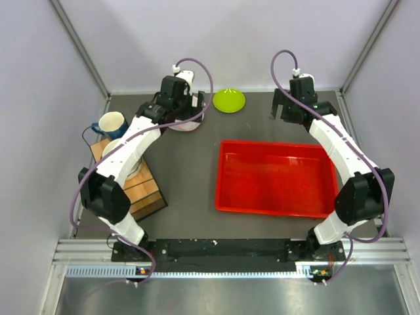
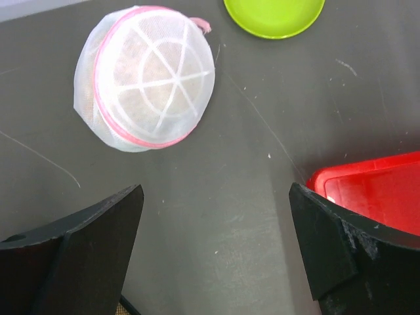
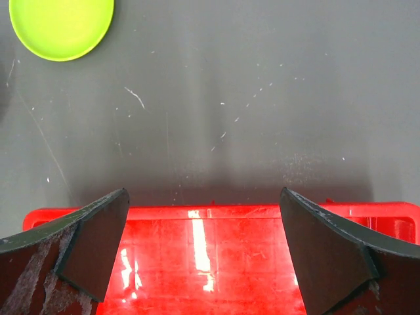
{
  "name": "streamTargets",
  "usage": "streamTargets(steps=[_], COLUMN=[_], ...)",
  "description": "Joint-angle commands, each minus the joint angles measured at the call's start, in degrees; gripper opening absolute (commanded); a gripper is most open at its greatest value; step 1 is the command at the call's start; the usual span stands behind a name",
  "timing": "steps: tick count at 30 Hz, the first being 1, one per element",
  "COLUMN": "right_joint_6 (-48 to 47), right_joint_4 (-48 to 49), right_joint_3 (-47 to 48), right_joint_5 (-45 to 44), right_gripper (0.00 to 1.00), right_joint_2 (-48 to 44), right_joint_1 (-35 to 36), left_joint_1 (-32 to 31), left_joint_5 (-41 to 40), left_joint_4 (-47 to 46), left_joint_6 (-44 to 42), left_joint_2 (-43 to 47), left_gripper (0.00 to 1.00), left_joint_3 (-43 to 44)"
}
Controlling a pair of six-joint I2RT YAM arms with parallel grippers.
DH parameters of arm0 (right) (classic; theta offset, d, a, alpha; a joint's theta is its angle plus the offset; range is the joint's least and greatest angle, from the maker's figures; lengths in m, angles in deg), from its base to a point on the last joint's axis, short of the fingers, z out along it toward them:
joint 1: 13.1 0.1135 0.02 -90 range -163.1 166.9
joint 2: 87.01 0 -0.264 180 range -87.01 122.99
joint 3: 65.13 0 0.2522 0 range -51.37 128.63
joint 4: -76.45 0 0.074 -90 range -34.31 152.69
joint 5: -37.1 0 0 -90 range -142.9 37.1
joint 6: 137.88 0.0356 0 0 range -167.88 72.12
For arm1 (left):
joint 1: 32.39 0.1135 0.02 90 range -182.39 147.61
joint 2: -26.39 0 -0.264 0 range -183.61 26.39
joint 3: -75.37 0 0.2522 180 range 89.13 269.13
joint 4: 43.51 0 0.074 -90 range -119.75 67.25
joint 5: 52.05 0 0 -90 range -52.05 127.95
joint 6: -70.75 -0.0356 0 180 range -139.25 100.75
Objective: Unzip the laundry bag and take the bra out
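Left wrist view: laundry bag (image 2: 146, 79), seemingly zipped all round, near far edge of counter, left of centre. Bra (image 2: 131, 98) only a brownish tint through mesh. Left claw (image 2: 215, 197) spread wide, hovering near it, touching nothing. Green plate (image 2: 274, 13) near bag, at far edge. Right claw (image 3: 203, 197) spread wide, empty, over far rim of red tray (image 3: 210, 256). Unzipping and removal both outstanding.

Nothing legible anywhere. No lettering, brand, number or sign on the laundry bag (image 2: 147, 79), the red tray (image 1: 274, 177), the green plate (image 1: 229, 100) or the mug (image 1: 111, 124). Fine pale marks along the strip (image 1: 98, 270) at the near edge, too small to read.
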Motion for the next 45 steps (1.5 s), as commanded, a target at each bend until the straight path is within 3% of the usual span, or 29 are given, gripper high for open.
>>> streamTargets(steps=[1, 6, 10, 23, 35, 39, 45], right_joint_6=[-1.6, -1.7, -1.4, -1.0, -0.9, -0.3, 0.1], right_joint_4=[2.9, 3.0, 3.8, 4.7, 4.8, 4.8, 4.8], right_joint_3=[1.1, 0.1, -1.7, -6.6, -6.6, -5.9, -5.4], right_joint_5=[2.2, 2.7, 3.5, 5.0, 5.7, 6.4, 6.8], right_gripper=[0.99, 0.99, 0.99, 0.99, 0.99, 0.99, 0.99], right_joint_2=[-3.0, -3.9, -5.1, -8.6, -7.4, -6.5, -5.9], right_joint_1=[-0.1, -0.1, -0.1, -0.1, 0.0, 0.0, 0.3], left_joint_1=[0.1, 0.1, -0.1, 2.0, 11.0, 11.7, 11.7], left_joint_5=[1.5, -0.3, 4.5, -19.4, -1.6, -0.9, -0.8], left_joint_4=[-1.7, -0.1, -0.1, -3.1, -0.8, 1.5, 1.7], left_joint_6=[1.0, 1.4, 0.3, -2.4, 5.4, 5.3, 6.5], left_joint_2=[-2.4, -6.2, -10.8, -23.4, -27.6, -31.6, -31.3], left_gripper=[0.99, 0.99, 0.98, 0.99, 0.98, 0.97, 0.92], left_joint_3=[6.6, 11.9, 14.4, 21.7, 26.3, 29.3, 27.3])
